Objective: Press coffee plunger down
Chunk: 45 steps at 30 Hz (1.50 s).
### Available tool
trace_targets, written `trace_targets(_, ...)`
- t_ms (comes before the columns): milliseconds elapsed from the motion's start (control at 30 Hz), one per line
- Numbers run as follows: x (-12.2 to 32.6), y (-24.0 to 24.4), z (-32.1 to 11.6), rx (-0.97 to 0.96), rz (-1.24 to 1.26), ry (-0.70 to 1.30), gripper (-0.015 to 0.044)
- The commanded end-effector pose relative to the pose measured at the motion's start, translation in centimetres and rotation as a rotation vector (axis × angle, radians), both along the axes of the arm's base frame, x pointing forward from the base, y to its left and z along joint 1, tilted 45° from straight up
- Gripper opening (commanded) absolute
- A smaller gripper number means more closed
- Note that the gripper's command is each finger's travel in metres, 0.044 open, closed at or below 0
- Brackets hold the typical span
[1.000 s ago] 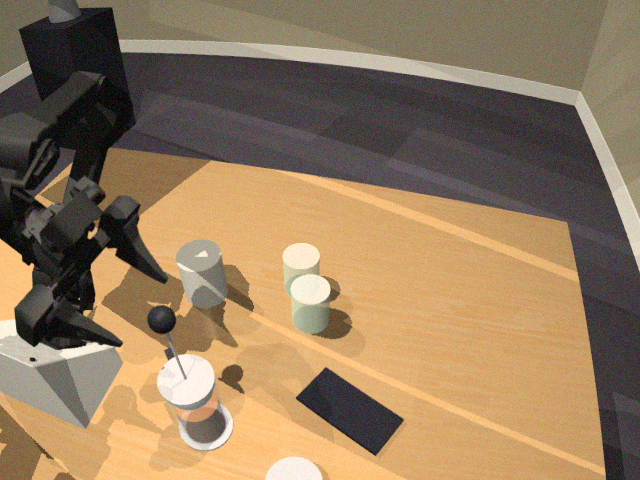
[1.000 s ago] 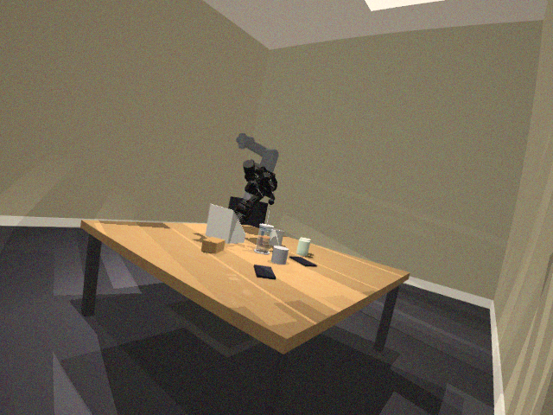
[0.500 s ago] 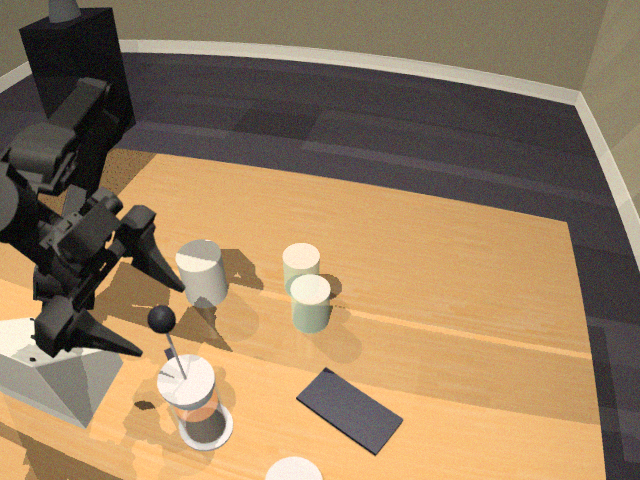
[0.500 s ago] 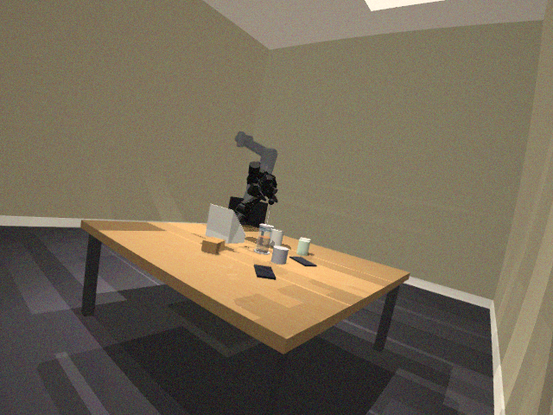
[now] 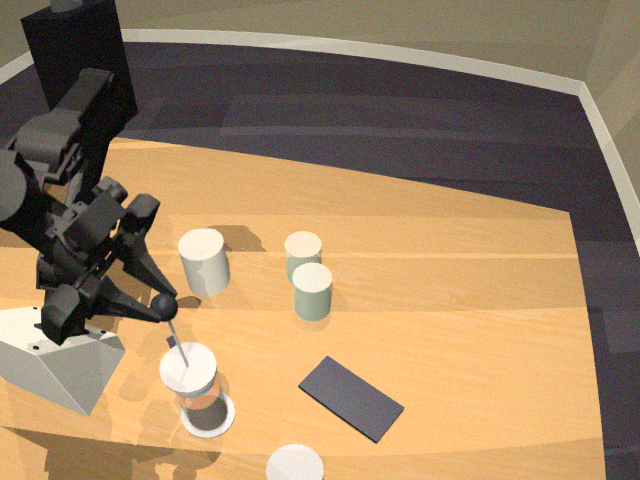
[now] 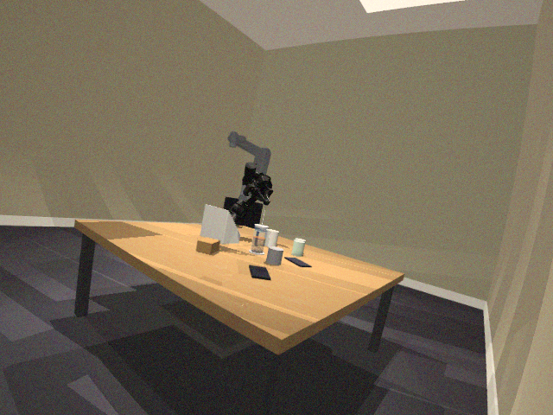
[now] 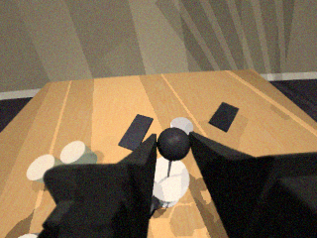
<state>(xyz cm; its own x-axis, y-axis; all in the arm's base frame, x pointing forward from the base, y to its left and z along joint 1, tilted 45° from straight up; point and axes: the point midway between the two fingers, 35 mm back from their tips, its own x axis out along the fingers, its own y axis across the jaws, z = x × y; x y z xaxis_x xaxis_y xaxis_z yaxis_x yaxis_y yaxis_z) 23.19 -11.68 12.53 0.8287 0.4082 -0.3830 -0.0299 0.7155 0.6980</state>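
both jaws tight on plunger knob; rod upright

Plain olive-tan walls are met by a pale baseboard along a dark grey-purple tiled floor. A light wooden table is carried on dark legs. A bright ceiling panel is seen overhead.
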Motion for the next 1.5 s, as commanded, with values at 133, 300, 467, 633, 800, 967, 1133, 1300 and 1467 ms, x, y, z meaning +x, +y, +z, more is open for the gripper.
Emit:
trace_targets(133,0.0,0.0,0.0,0.003,-0.001,-0.002,0.0126)
trace_targets(300,0.0,0.3,-0.3,0.002,0.0,0.0,0.0126)
trace_targets(467,0.1,0.7,-1.0,0.001,0.001,0.002,0.0126)
trace_targets(633,0.2,1.2,-1.6,-0.001,0.001,0.005,0.0126)
trace_targets(800,0.2,1.7,-2.3,-0.002,0.002,0.006,0.0126)
trace_targets(967,0.3,2.2,-2.9,-0.003,0.002,0.008,0.0126)
trace_targets(1133,0.3,2.8,-3.6,-0.003,0.002,0.009,0.0126)
trace_targets(1300,0.4,3.3,-4.2,-0.004,0.002,0.01,0.0126)
trace_targets(1467,0.4,3.9,-4.8,-0.004,0.002,0.01,0.0126)
